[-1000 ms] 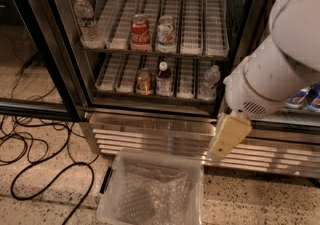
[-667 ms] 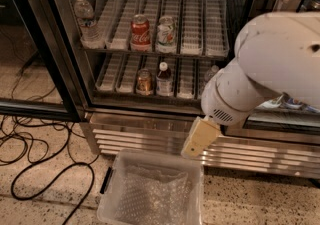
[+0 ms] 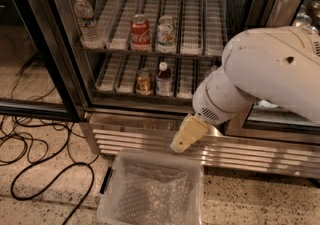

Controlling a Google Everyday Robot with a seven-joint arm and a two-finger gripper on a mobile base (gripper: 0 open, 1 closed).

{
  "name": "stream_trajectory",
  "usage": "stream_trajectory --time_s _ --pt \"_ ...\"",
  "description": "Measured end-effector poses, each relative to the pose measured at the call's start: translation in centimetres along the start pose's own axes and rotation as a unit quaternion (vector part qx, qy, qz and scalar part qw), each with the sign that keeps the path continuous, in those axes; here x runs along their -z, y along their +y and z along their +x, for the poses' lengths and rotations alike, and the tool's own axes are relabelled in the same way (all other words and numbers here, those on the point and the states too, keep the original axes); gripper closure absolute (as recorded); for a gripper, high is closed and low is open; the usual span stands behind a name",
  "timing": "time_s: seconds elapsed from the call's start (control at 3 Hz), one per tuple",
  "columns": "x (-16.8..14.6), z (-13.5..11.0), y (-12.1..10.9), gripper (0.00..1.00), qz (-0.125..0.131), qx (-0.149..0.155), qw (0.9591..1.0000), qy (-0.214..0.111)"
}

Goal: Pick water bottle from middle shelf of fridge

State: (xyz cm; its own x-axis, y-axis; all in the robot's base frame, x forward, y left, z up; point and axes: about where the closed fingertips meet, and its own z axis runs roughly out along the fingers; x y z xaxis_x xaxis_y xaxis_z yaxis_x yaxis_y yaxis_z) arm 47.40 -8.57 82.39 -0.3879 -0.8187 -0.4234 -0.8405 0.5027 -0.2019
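The water bottle [image 3: 86, 19], clear with a white cap, stands upright at the far left of the middle shelf [image 3: 195, 24] in the open fridge [image 3: 65, 69]. A red cola can [image 3: 140, 32] and a pale can [image 3: 165, 34] stand on the same shelf. My gripper [image 3: 184, 138], a beige piece at the end of the bulky white arm [image 3: 265, 74], hangs low in front of the fridge's steel base, well below and to the right of the water bottle. It holds nothing that I can see.
On the lower shelf stand a can [image 3: 145, 82] and a white-capped bottle of dark liquid [image 3: 163, 79]. A clear plastic bin [image 3: 116, 169] sits on the floor under the gripper. Black cables [image 3: 35, 154] lie at the left. The louvred base [image 3: 135, 136] runs across.
The arm has swung left across the view. The gripper has moved left along the steel base and now hangs over the bin. The items on the shelves have not moved.
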Motion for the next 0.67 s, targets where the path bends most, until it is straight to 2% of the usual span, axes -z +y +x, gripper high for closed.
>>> stream_trajectory --time_s 0.33,0.67 --pt "-1.0 -0.6 0.4 0.00 0.004 -0.006 0.9998 -0.017" --pt "-3.3 -1.7 0.3 0.00 0.022 -0.033 0.9981 -0.046"
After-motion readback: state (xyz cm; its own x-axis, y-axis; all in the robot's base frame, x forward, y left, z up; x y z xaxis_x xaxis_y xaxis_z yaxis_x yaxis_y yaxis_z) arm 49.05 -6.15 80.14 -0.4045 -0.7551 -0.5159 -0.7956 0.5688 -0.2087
